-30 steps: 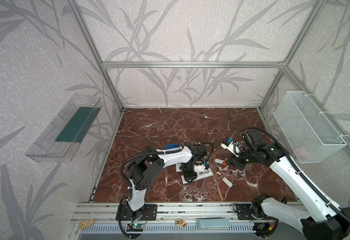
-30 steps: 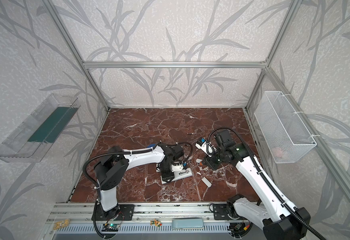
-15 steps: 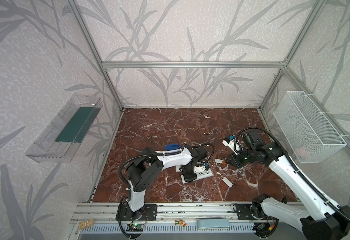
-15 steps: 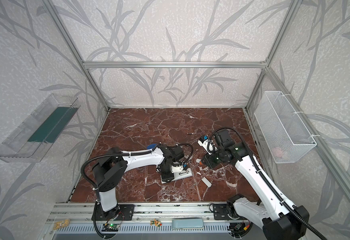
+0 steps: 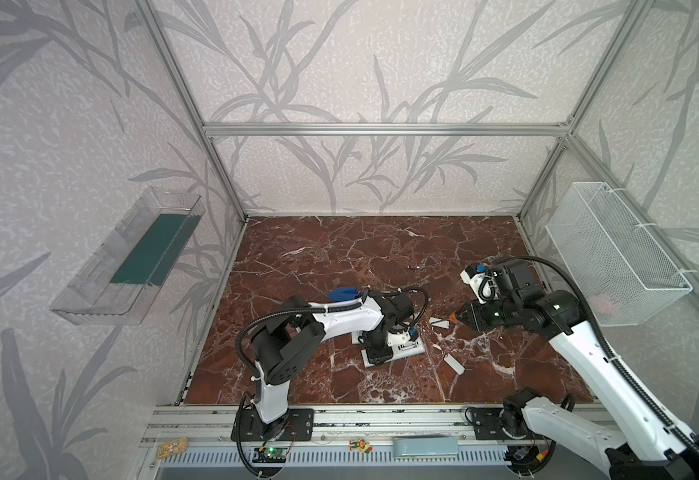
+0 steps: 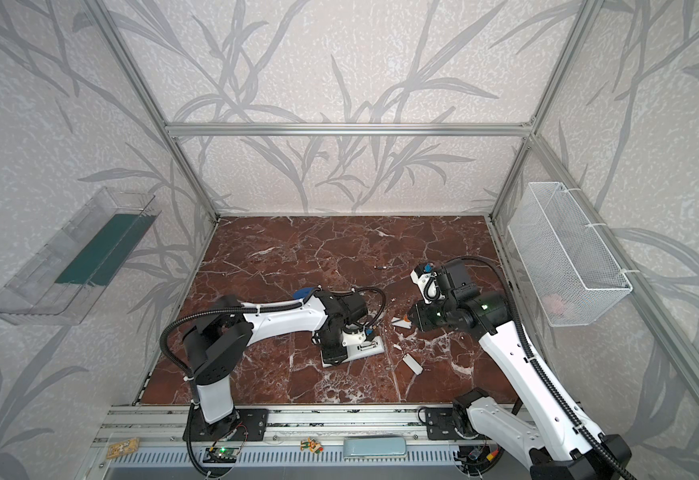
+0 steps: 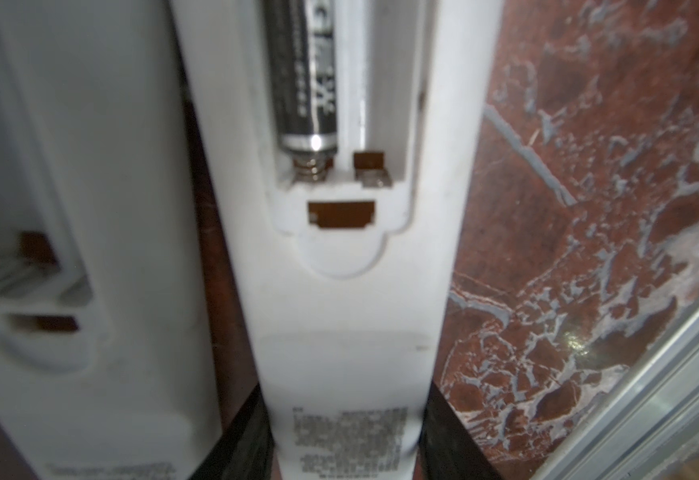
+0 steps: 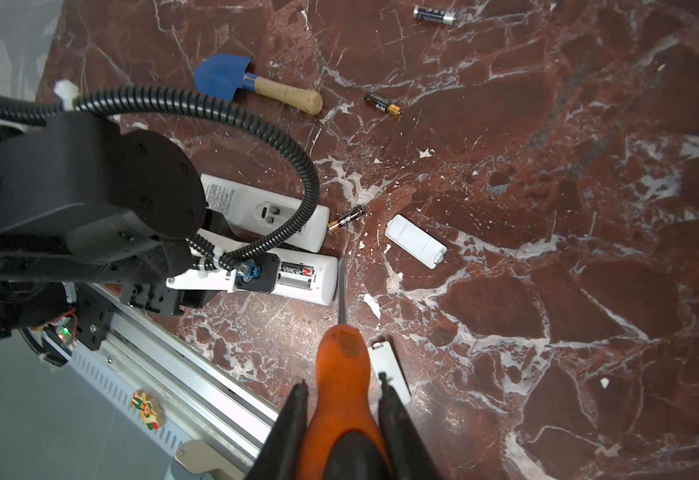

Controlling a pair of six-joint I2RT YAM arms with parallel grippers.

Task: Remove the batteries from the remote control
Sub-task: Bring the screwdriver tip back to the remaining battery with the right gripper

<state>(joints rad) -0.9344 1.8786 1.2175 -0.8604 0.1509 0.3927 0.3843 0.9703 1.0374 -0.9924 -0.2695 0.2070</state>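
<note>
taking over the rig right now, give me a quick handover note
Left pincer: shut on the white remote control with the open battery bay.
Right pincer: shut on the orange-handled screwdriver, tip near that remote's end.
Done: three dark cylinder batteries lie loose on the red marble tabletop; second white remote looks empty; two white plastic covers off.
Left: one dark battery sits in the held remote.

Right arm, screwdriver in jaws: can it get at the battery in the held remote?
Probably yes: the battery lies exposed in the open bay of the remote, and the screwdriver tip appears just off that end with nothing between.
</note>
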